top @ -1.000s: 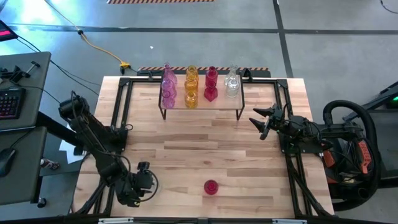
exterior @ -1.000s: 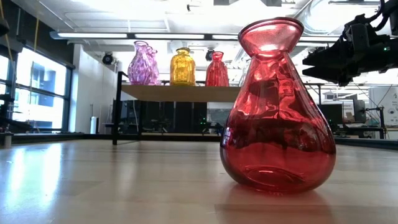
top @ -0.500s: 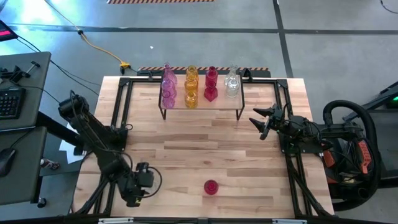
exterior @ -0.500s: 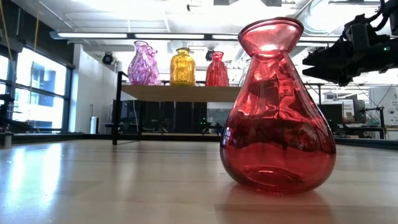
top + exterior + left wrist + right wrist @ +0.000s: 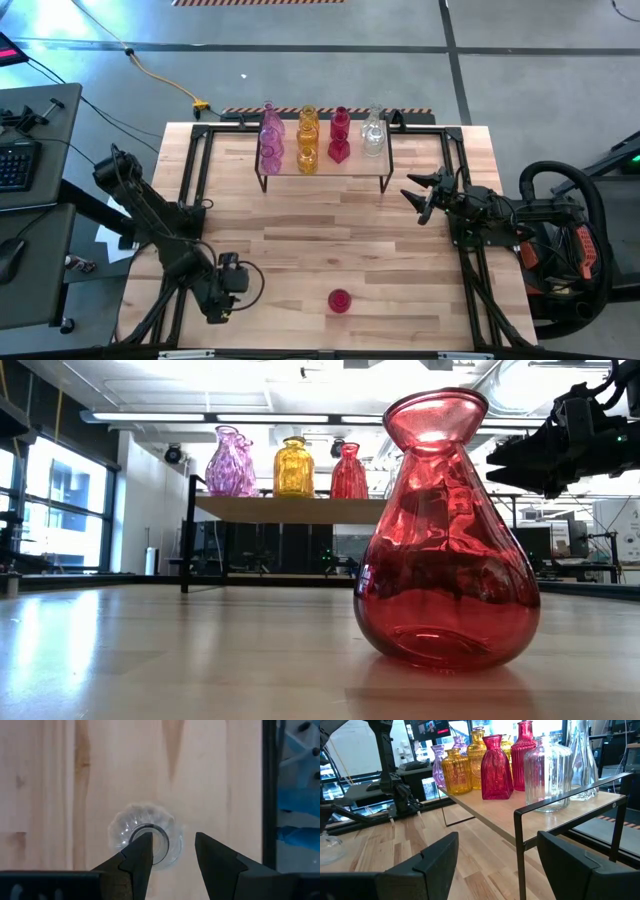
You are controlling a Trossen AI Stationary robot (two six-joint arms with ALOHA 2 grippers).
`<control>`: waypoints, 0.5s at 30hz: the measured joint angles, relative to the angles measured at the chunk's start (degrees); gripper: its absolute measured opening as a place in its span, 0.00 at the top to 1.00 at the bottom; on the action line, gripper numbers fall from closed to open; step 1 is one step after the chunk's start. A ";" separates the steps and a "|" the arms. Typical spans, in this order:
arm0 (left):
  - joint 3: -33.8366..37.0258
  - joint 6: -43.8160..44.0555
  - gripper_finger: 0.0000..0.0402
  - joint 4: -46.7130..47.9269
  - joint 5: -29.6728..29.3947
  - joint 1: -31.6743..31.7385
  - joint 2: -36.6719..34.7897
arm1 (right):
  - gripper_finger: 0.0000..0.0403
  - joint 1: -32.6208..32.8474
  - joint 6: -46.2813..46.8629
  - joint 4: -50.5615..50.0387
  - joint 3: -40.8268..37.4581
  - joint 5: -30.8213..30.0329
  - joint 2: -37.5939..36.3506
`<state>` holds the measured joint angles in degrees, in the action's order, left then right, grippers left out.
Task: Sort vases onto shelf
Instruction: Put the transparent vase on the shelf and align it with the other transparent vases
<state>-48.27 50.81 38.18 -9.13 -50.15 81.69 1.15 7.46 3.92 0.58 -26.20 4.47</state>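
We hover our left gripper at seven o'clock on the surface, fingers apart and empty, one finger over the mouth of a clear vase standing below. If we descend from here, that finger could strike the rim and topple the glass. A red vase waits at six o'clock; the shelf at twelve is crowded. Our right gripper, fingers open, idles at three o'clock.

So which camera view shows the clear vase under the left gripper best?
The left wrist view: the clear vase appears from above, beneath the open left gripper. The right wrist view catches it at its edge; the high view hides it.
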 joint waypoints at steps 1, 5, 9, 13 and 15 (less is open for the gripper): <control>-0.01 -0.03 0.64 0.45 -0.50 0.13 0.00 | 0.37 -0.02 0.00 0.01 -0.02 0.01 0.00; -0.07 -0.05 0.64 3.65 -2.88 0.81 0.00 | 0.37 -0.02 0.00 0.01 -0.02 0.00 0.01; -0.11 -0.08 0.64 4.76 -3.24 1.25 0.00 | 0.37 0.00 0.00 0.02 0.00 0.00 0.00; -0.11 -0.19 0.69 4.97 -3.13 1.28 0.00 | 0.37 0.00 0.00 0.01 -0.02 0.00 0.01; -0.11 -0.91 0.72 5.11 -2.88 1.28 -0.02 | 0.37 -0.01 0.00 0.02 0.00 0.00 0.00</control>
<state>-48.38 49.89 43.30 -12.01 -48.86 81.67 1.14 7.46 3.95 0.57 -26.19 4.47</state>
